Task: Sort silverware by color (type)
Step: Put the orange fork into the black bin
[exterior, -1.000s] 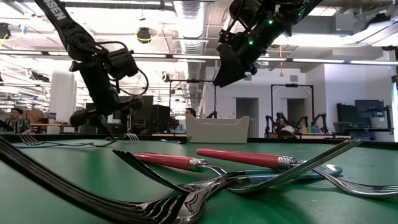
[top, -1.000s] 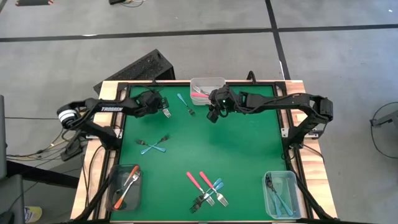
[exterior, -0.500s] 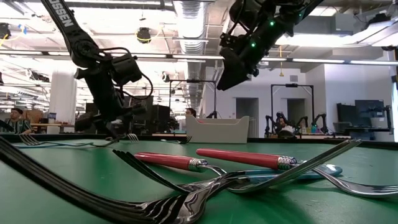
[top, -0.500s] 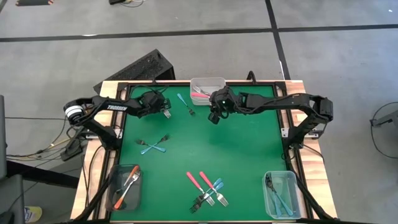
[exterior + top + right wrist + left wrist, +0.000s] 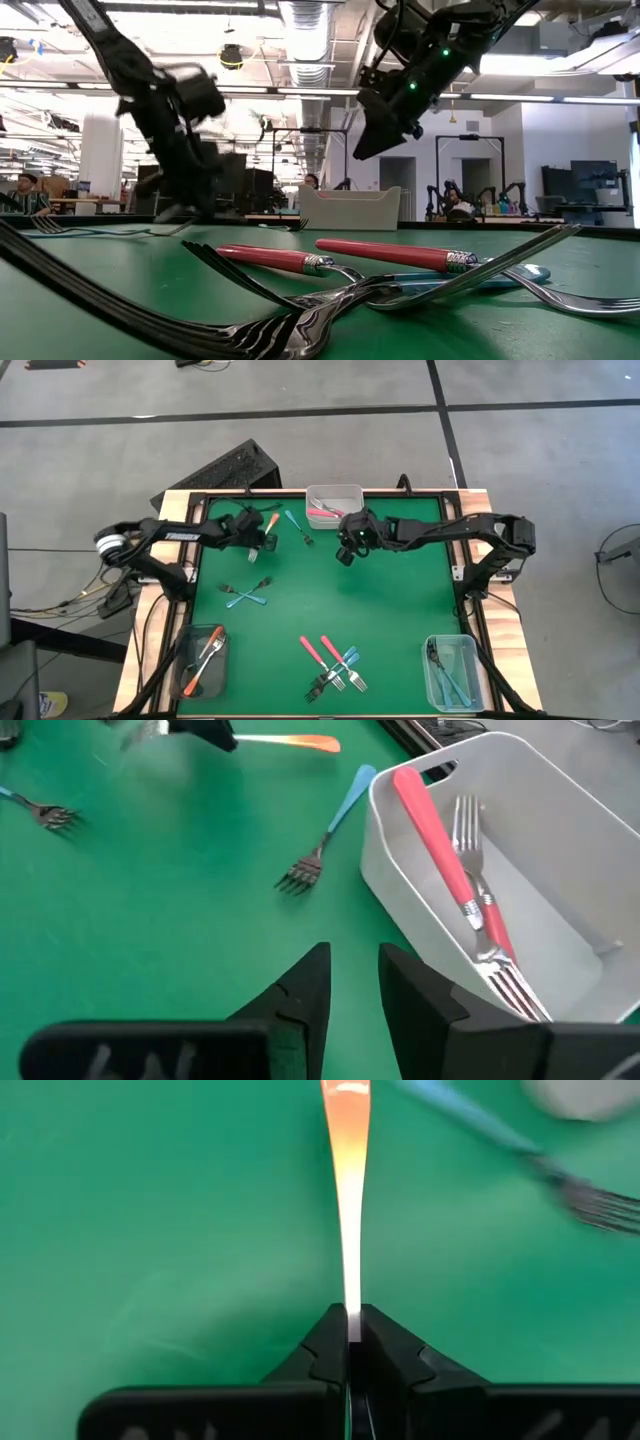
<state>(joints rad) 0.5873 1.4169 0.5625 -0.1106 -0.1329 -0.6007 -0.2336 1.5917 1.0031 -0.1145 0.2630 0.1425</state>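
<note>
here orange-handled fork (image 5: 347,1170) slim, clamped in left gripper (image 5: 350,1342) jaws.

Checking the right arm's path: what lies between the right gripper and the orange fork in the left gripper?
In the high view, one blue-handled fork lies on the mat between the right gripper and the orange fork held by the left gripper. Otherwise bare.

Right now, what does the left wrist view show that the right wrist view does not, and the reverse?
Only the left wrist view shows up close the left gripper with its jaws shut on the orange fork. Only the right wrist view shows the white tub holding pink-red forks, and the right gripper, holding nothing. Both show the orange fork and a blue fork on the green table.
</note>
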